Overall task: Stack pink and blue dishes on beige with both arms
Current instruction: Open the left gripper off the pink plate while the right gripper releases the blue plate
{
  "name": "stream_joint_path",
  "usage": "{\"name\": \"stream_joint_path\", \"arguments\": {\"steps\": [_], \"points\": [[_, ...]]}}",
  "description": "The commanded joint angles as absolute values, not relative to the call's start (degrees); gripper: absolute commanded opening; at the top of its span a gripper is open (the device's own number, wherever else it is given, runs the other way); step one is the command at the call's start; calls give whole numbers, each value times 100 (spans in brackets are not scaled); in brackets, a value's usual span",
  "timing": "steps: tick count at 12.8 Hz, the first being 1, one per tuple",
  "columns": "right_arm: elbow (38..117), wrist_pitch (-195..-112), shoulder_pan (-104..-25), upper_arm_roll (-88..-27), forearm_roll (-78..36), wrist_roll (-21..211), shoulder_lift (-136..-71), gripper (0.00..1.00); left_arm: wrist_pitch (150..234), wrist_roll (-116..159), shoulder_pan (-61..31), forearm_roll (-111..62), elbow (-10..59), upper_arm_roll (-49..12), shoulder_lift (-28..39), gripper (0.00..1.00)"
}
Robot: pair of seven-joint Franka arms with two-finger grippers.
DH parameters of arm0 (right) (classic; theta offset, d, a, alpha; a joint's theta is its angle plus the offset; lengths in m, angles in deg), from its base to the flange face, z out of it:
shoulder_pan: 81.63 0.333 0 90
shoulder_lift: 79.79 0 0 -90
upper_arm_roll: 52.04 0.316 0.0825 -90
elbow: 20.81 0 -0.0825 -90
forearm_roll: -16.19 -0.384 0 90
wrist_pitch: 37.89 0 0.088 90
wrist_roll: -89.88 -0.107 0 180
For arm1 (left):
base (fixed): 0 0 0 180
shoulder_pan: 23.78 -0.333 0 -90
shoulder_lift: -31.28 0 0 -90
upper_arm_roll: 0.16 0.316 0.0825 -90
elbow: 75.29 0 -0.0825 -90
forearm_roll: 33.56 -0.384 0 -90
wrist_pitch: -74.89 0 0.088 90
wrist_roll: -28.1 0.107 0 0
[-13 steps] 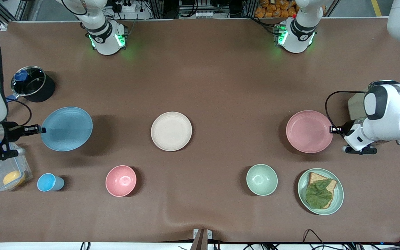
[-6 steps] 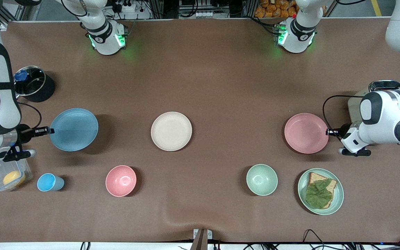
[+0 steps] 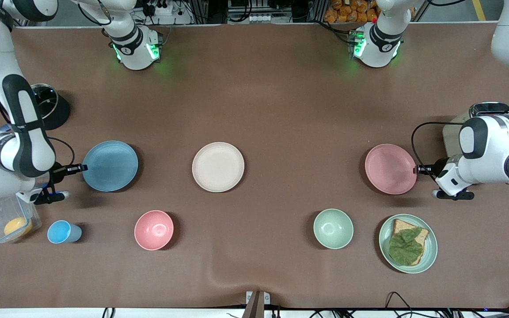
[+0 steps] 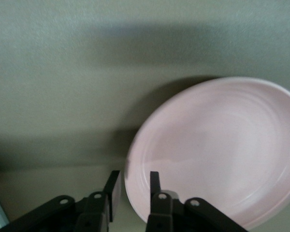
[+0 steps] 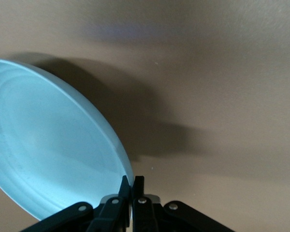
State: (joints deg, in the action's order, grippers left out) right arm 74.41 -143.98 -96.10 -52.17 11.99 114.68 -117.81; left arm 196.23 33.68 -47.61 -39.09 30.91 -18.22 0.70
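The surface (image 3: 281, 110) is covered in a brown matt sheet, cloth- or paper-like, with a raised wrinkle near its front edge. The flat round light blue plate (image 3: 110, 166), the flat round pastel pink plate (image 3: 390, 169) and the flat round cream-beige plate (image 3: 218, 167) all look matt and smooth, with faint concentric rings on the pink and blue ones. The clear plastic box (image 3: 5, 219) is glossy, and the dark round pot (image 3: 51, 106) has a shiny metal rim.

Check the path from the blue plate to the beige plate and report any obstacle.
Nothing visible stands between them: bare table lies between the blue plate, pinched by the right gripper, and the beige plate.
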Motion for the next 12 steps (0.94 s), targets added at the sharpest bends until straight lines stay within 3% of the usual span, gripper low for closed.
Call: {"name": "stream_joint_path", "arguments": {"steps": [1, 2, 7, 9, 12], "points": [[7463, -14389, -9745, -5143, 1241, 11476, -11750, 84, 19575, 3364, -4778, -4015, 2992, -1923, 411, 100], [7455, -14372, -9745, -5143, 1241, 11467, -11706, 100, 19566, 3338, -4752, -4015, 2965, -1950, 586, 100], [7253, -14213, -9720, -5143, 1337, 11467, -10732, 100, 19329, 3276, -4734, -3989, 2817, -2301, 1606, 100], [6956, -14152, -9614, -5125, 1627, 11449, -10450, 100, 18813, 3259, -4734, -3989, 2396, -2494, 1747, 100], [6052, -13310, -9614, -5090, 1619, 11449, -10387, 100, 18117, 3259, -4708, -4041, 1666, -2653, 1748, 100]]}}
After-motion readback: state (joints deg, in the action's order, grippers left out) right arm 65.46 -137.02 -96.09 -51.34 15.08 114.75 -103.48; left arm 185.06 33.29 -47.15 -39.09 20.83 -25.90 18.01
